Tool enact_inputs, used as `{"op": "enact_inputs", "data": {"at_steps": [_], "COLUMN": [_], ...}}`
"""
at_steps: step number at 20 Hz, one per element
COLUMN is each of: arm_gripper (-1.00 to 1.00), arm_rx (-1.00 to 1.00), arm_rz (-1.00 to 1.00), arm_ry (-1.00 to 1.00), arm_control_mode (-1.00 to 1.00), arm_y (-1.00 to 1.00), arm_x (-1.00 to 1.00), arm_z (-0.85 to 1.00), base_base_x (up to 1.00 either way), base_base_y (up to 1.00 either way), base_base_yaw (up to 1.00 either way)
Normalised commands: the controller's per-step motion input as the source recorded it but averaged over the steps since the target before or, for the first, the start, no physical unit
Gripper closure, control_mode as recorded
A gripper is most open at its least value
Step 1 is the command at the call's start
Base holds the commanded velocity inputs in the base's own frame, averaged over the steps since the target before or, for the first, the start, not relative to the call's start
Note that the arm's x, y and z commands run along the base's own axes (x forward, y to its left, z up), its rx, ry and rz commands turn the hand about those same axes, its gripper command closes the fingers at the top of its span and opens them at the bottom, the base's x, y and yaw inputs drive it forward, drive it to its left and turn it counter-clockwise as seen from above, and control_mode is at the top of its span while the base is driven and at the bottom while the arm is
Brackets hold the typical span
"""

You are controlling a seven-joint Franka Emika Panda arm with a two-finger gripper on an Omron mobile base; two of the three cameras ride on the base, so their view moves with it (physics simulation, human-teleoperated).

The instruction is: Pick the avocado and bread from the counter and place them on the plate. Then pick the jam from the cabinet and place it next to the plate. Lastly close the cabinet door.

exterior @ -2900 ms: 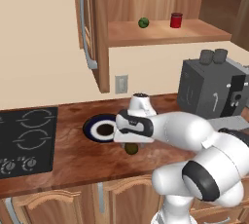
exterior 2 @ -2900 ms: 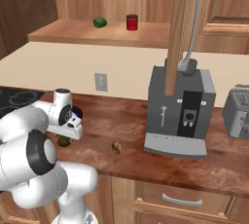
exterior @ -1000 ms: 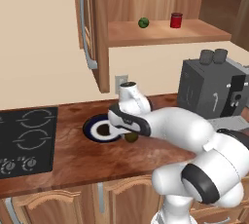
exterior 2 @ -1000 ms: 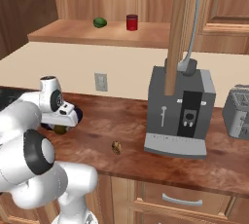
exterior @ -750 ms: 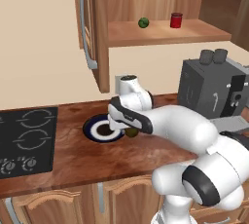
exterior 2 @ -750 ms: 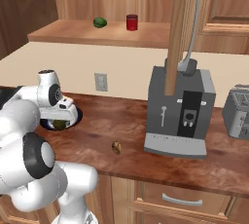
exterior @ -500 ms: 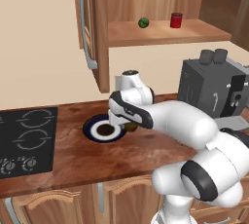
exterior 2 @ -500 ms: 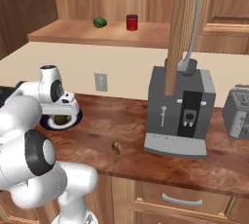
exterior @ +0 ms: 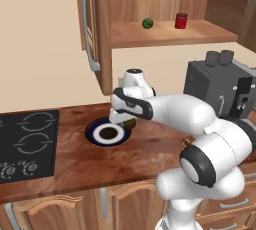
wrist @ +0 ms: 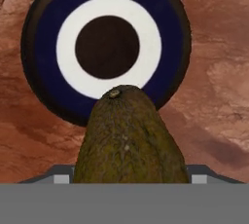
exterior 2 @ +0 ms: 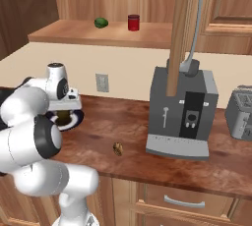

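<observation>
Olive-green avocado [wrist: 129, 138] sits clamped in the gripper [exterior: 129, 122], which has travelled from the open counter [exterior: 150, 149] to just over the edge of the plate [exterior: 95, 126]. I judge the release comes next; bread [exterior 2: 117, 148] waits on the counter. No writing is readable.

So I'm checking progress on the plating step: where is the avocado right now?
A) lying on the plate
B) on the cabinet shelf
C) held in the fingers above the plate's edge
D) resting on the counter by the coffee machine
C: the hand view shows the avocado gripped at the fingers with the plate below it, not yet set down.
</observation>
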Motion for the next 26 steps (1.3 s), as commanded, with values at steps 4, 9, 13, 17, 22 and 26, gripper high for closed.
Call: {"op": "enact_inputs", "data": {"at_steps": [4, 9, 13, 17, 22, 26], "arm_gripper": [1.0, 1.0, 1.0, 1.0, 1.0, 1.0], "arm_rx": [0.0, 0.0, 0.0, 0.0, 0.0, 0.0], "arm_rz": [0.06, 0.0, 0.0, 0.0, 0.0, 0.0], "arm_ry": [0.02, 0.0, 0.0, 0.0, 0.0, 0.0], "arm_control_mode": [-1.0, -1.0, -1.0, -1.0, -1.0, -1.0], "arm_y": [0.4, 0.35, 0.21, 0.24, 0.25, 0.11], "arm_x": [0.27, 0.35, 0.3, 0.25, 0.15, 0.12], "arm_z": [0.0, -0.02, -0.11, -0.18, -0.24, -0.27], "base_base_x": [0.0, 0.0, 0.0, 0.0, 0.0, 0.0], "base_base_y": [0.0, 0.0, 0.0, 0.0, 0.0, 0.0], "base_base_yaw": [0.0, 0.0, 0.0, 0.0, 0.0, 0.0]}}
